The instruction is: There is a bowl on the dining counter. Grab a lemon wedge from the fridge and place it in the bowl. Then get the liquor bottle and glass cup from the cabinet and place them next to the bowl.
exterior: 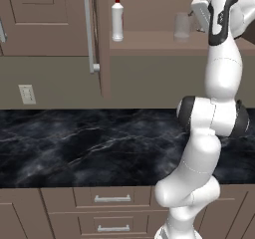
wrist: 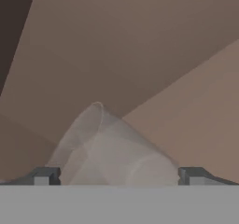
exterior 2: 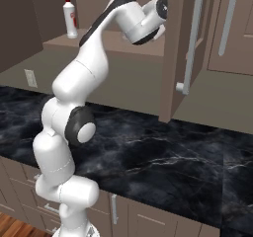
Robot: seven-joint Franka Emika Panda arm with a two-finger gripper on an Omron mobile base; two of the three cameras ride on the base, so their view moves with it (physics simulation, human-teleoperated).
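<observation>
The glass cup (exterior: pixel 182 26) stands on the brown shelf (exterior: pixel 149 41) of the open cabinet, towards its right end. In the hand view the clear glass cup (wrist: pixel 112 148) lies between my gripper's (wrist: pixel 116 175) two dark fingertips (wrist: pixel 45 175), which stand wide apart on either side of it. The gripper is open, with no pad touching the glass. The liquor bottle (exterior: pixel 117 16), white with a red cap, is upright further left on the same shelf, and its label faces the right base view (exterior 2: pixel 70 16).
The cabinet door (exterior: pixel 45 19) hangs open at the left, its long silver handle (exterior: pixel 90 29) towards me. Another open door with a bar handle (exterior 2: pixel 190 38) is close to the right of the arm. Below runs a black marble counter (exterior: pixel 89 143) with drawers (exterior: pixel 112 199) underneath.
</observation>
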